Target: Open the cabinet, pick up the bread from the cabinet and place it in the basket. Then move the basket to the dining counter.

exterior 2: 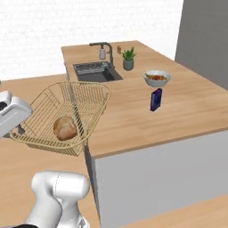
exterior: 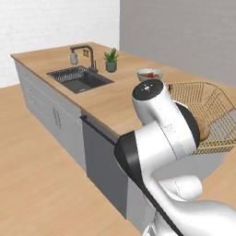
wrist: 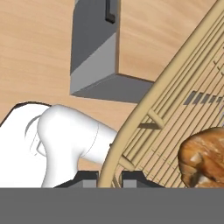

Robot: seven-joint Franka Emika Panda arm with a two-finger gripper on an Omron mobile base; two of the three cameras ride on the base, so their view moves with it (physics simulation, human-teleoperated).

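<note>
Over the dining counter [exterior 2: 187, 107] edge, tilted basket [exterior 2: 67, 111] holding bread [exterior 2: 65, 128], gripper [wrist: 109, 177] clamped on its rim

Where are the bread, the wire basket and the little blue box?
bread [exterior 2: 65, 128]: right base view, top of the brown loaf.
basket [exterior 2: 91, 85]: right base view, far rim wire.
blue box [exterior 2: 156, 99]: right base view, front face.

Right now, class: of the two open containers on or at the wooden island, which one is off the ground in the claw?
The wire basket, holding the bread, overhangs the counter's corner with the claw shut on its rim. The white bowl sits flat on the counter.
</note>
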